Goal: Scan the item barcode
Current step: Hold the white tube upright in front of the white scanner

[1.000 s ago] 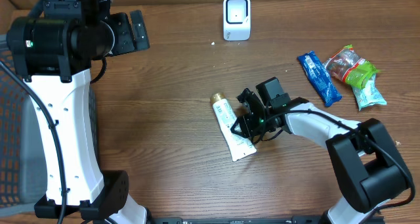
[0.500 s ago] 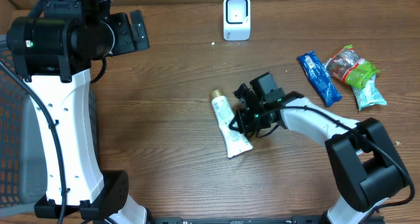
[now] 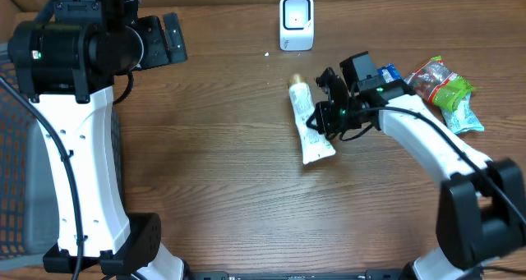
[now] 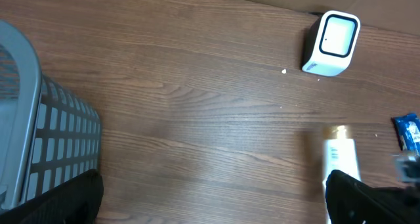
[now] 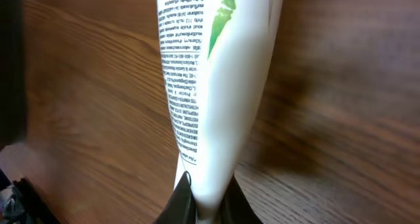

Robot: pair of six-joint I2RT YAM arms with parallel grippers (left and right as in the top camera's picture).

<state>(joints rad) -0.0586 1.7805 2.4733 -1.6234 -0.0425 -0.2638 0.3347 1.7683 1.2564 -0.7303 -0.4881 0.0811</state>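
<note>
The item is a white tube [image 3: 306,122] with a gold cap, printed with small text and a green leaf [image 5: 213,86]. My right gripper [image 3: 320,121] is shut on the side of its middle, the two black fingers pinching it [image 5: 205,201], and holds it over the table's middle, cap pointing toward the back. The white scanner [image 3: 297,22] stands at the back edge, apart from the tube. The left wrist view shows the scanner [image 4: 333,42] and the tube's capped end [image 4: 340,159]. My left gripper [image 4: 213,198] hangs open and empty at the far left [image 3: 168,38].
A blue snack bar [image 3: 386,70], partly behind the right arm, a red-and-green packet [image 3: 440,81] and a pale green packet [image 3: 462,117] lie at the right. A grey basket [image 4: 39,138] stands off the table's left side.
My right gripper closed on the side of the tube's middle and carried it up and to the right, nearer the scanner. The left arm has not moved.
</note>
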